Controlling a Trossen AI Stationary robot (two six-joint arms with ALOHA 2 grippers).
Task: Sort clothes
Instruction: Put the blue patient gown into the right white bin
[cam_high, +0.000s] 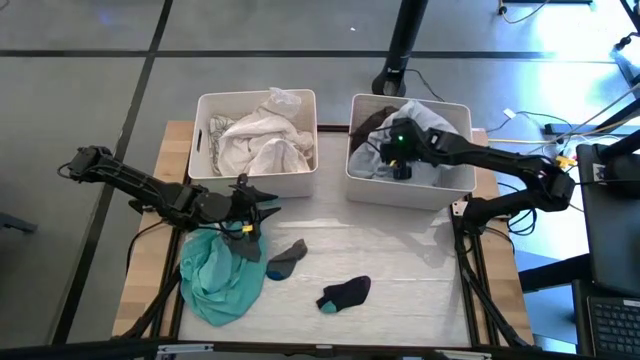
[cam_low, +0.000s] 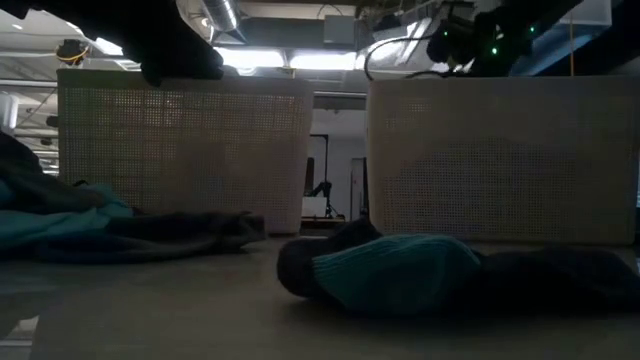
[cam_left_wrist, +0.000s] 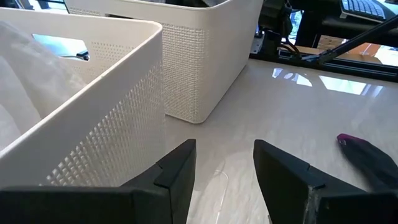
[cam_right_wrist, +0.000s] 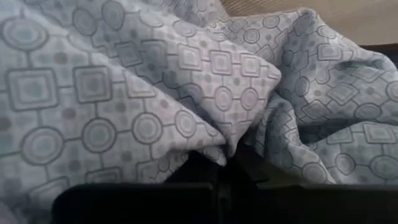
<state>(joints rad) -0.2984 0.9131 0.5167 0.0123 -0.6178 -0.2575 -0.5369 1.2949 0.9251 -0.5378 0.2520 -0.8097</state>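
Both arms were dark and slender, with jointed links. The left gripper (cam_left_wrist: 224, 177) carried two broad, black, wedge-shaped fingers (cam_left_wrist: 177, 171) with flat inner faces. A green light glowed on the right arm's wrist, behind its fingers.

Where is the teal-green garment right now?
In the high view the teal-green garment lies on the table's front left, just below the left end effector, with a grey sock beside it.
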